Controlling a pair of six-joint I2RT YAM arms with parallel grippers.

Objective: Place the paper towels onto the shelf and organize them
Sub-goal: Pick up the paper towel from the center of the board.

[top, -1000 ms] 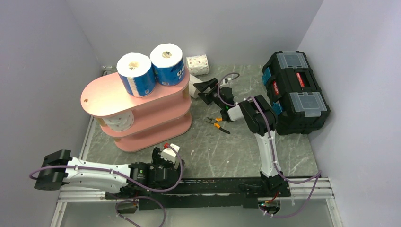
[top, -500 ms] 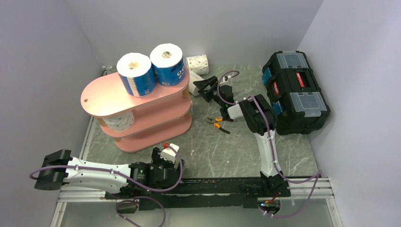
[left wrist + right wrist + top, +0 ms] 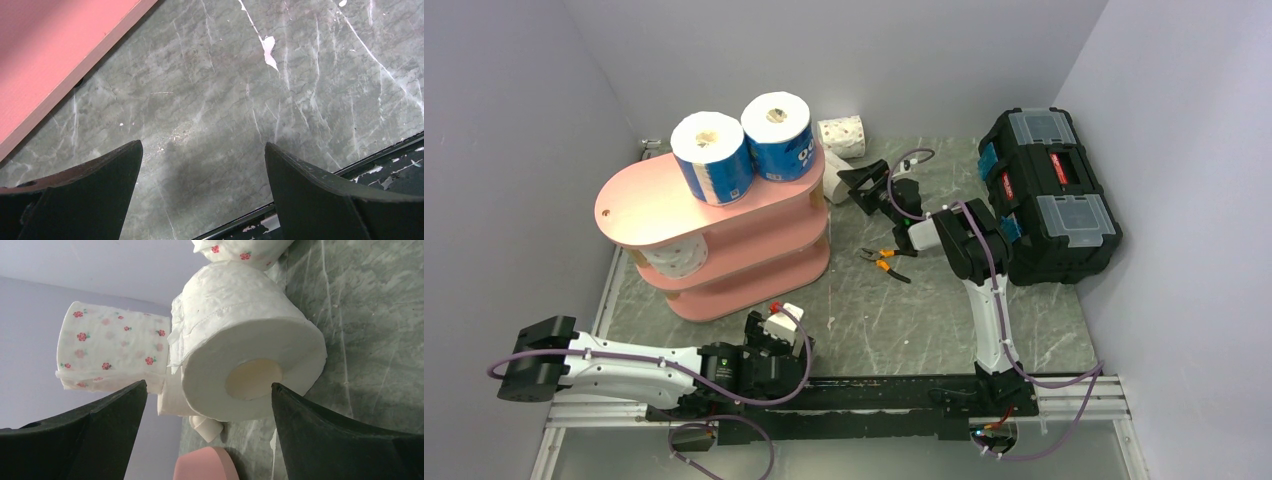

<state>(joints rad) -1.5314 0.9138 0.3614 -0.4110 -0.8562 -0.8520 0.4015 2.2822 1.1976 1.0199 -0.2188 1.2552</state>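
Step logged: approach for pickup. Found right gripper (image 3: pixel 207 386) spread wide, empty, aimed at plain white roll (image 3: pixel 250 355) lying on table (image 3: pixel 225 90) beside shelf (image 3: pixel 639 200), speckled roll (image 3: pixel 112 347) just behind. Found left gripper (image 3: pixel 202 146) gaping, empty, low over table. Judged next: advance, straddle roll, close.

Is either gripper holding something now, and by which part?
Nothing is held. The right gripper is open in front of the plain white roll; the left gripper is open over the table.
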